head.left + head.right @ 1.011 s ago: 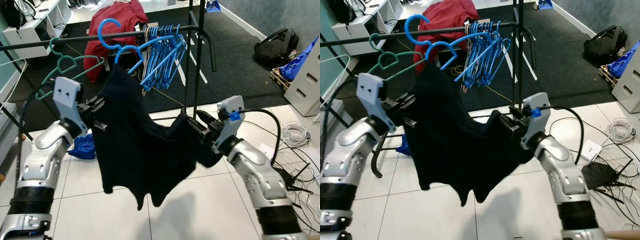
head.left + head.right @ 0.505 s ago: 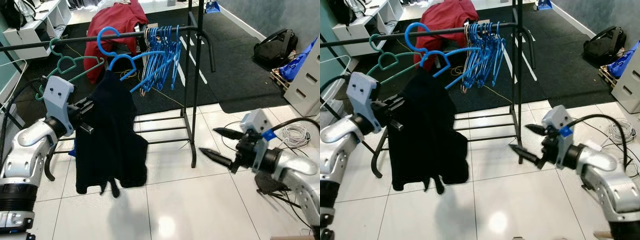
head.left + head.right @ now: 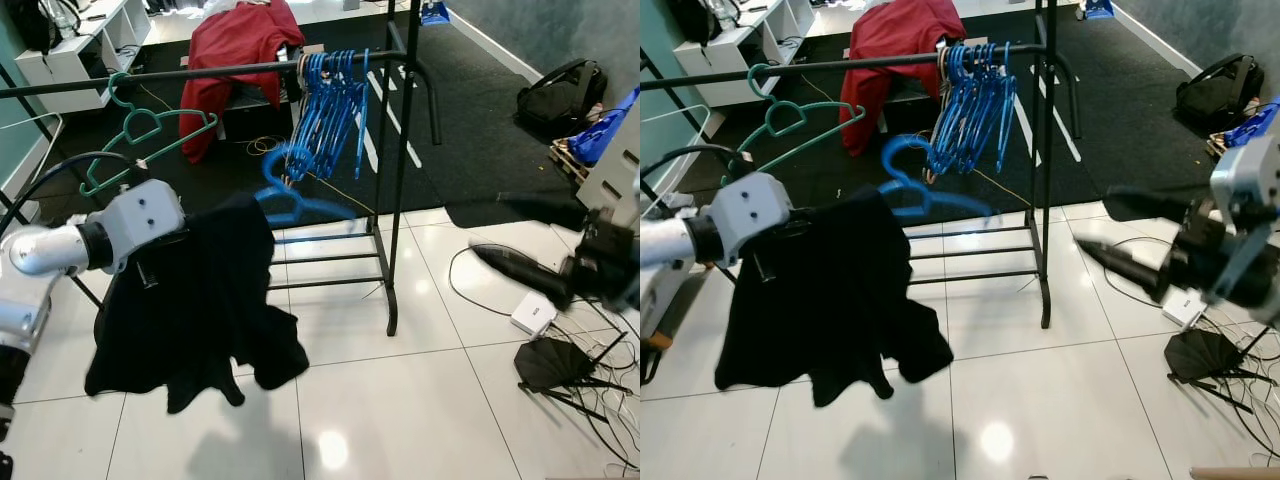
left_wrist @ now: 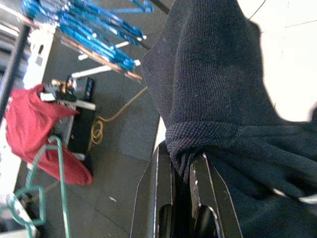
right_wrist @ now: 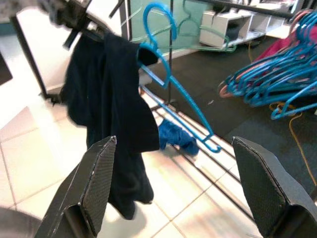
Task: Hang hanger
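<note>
The floor is glossy white tile point(image 3: 420, 400), giving way at twelve o'clock to a dark carpet point(image 3: 480, 120). A black metal clothes rail point(image 3: 200, 74) crosses the room there, carrying a bunch of blue plastic hangers point(image 3: 330, 110) and one green wire hanger point(image 3: 150, 130), with a red garment point(image 3: 235, 40) behind it. White shelving point(image 3: 80, 40) stands at eleven o'clock; a black bag point(image 3: 565, 90) lies at two o'clock and loose cables point(image 3: 570, 370) at four.

The left gripper point(image 4: 183, 198) sits at nine o'clock, its fingers pinched tight on the knitted edge of a black sweater point(image 3: 200, 300), which droops toward the tiles. A blue plastic hanger point(image 3: 295, 195) pokes out of the sweater's top, blurred, below the rail and seemingly not hooked on it.

The right gripper point(image 5: 173, 188) is at three o'clock, fingers spread wide and holding nothing. Its wrist view shows the hanger's hook point(image 5: 158, 20) free in the air and a crumpled blue cloth point(image 5: 176, 136) on the floor behind the sweater.
</note>
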Robot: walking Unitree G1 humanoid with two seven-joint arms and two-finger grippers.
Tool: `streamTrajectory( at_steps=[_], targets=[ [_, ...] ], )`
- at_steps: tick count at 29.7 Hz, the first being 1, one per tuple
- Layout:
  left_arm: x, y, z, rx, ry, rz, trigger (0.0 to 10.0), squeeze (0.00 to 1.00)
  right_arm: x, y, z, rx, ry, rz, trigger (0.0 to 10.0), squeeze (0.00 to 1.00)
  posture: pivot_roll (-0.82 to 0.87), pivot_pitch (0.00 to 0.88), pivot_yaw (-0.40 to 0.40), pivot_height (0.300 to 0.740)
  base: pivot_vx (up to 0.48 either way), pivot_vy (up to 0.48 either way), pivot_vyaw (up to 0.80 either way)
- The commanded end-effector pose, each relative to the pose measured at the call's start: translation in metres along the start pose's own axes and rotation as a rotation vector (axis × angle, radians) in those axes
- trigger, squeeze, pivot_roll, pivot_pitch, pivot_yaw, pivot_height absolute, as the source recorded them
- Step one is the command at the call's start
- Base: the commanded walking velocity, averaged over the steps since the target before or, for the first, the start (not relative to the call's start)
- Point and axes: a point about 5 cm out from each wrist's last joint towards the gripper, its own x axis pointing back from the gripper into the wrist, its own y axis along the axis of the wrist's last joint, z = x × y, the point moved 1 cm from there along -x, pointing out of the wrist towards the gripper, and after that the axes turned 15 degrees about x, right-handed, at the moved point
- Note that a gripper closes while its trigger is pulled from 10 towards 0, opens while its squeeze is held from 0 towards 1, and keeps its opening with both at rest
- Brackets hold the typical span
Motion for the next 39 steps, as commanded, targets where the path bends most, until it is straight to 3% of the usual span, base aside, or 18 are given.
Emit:
streamTrajectory(
  at_steps=[1, 4, 6, 8, 9, 10, 19, 22, 24, 25, 27, 29, 36, 39],
  targets=[
    [-0.002, 0.010, -0.001, -0.084, -0.053, 0.000, 10.0, 0.00, -0.007, -0.006, 0.012, -0.011, 0.097, 0.049, 10.0, 0.00, -0.15, 0.096, 0.069, 0.740, 0.000, 0.000, 0.00],
    [-0.019, 0.036, -0.021, -0.135, -0.240, -0.092, 10.0, 0.00, -0.018, -0.027, 0.026, -0.034, 0.169, 0.139, 10.0, 0.00, -0.16, 0.089, 0.072, 0.740, 0.000, 0.000, 0.00],
    [-0.021, 0.040, -0.024, -0.137, -0.271, -0.111, 10.0, 0.00, -0.019, -0.029, 0.026, -0.033, 0.164, 0.145, 10.0, 0.00, -0.16, 0.089, 0.072, 0.740, 0.000, 0.000, 0.00],
    [-0.020, 0.053, -0.036, -0.122, -0.402, -0.139, 10.0, 0.00, -0.030, -0.036, 0.025, -0.024, 0.123, 0.137, 10.0, 0.00, -0.16, 0.082, 0.074, 0.740, 0.000, 0.000, 0.00],
    [-0.020, 0.053, -0.036, -0.122, -0.402, -0.139, 10.0, 0.00, -0.030, -0.036, 0.025, -0.024, 0.123, 0.137, 10.0, 0.00, -0.16, 0.082, 0.074, 0.740, 0.000, 0.000, 0.00],
    [-0.018, 0.061, -0.044, -0.122, -0.491, -0.141, 10.0, 0.00, -0.038, -0.037, 0.025, -0.021, 0.098, 0.112, 10.0, 0.00, -0.16, 0.081, 0.074, 0.740, 0.000, 0.000, 0.00],
    [-0.014, 0.067, -0.050, -0.127, -0.554, -0.136, 10.0, 0.00, -0.047, -0.039, 0.028, -0.039, 0.074, 0.080, 10.0, 0.00, -0.15, 0.080, 0.072, 0.740, 0.000, 0.000, 0.00],
    [-0.013, 0.071, -0.054, -0.106, -0.575, -0.157, 10.0, 0.00, -0.056, -0.041, 0.038, -0.061, 0.111, 0.067, 10.0, 0.00, -0.15, 0.084, 0.070, 0.740, 0.000, 0.000, 0.00],
    [-0.014, 0.072, -0.056, -0.095, -0.579, -0.168, 10.0, 0.00, -0.063, -0.034, 0.050, -0.112, 0.168, -0.008, 10.0, 0.00, -0.15, 0.087, 0.067, 0.740, 0.000, 0.000, 0.00],
    [-0.014, 0.072, -0.056, -0.095, -0.579, -0.168, 10.0, 0.00, -0.063, -0.034, 0.050, -0.112, 0.168, -0.008, 10.0, 0.00, -0.15, 0.087, 0.067, 0.740, 0.000, 0.000, 0.00],
    [-0.014, 0.068, -0.057, -0.082, -0.575, -0.148, 10.0, 0.00, -0.060, -0.008, 0.041, -0.185, 0.139, -0.205, 10.0, 0.00, -0.15, 0.090, 0.071, 0.740, 0.000, 0.000, 0.00],
    [-0.013, 0.064, -0.056, -0.079, -0.571, -0.137, 10.0, 0.00, -0.055, -0.001, 0.041, -0.199, 0.159, -0.244, 10.0, 0.00, -0.16, 0.091, 0.072, 0.740, 0.000, 0.000, 0.00],
    [-0.012, 0.058, -0.054, -0.070, -0.561, -0.115, 10.0, 0.00, -0.043, -0.001, 0.044, -0.219, 0.211, -0.224, 10.0, 0.00, -0.16, 0.094, 0.074, 0.740, 0.000, 0.000, 0.00],
    [-0.011, 0.055, -0.052, -0.061, -0.551, -0.103, 10.0, 0.00, -0.037, -0.011, 0.056, -0.245, 0.254, -0.156, 10.0, 0.00, -0.16, 0.097, 0.079, 0.740, 0.000, 0.000, 0.00]
  ],
)
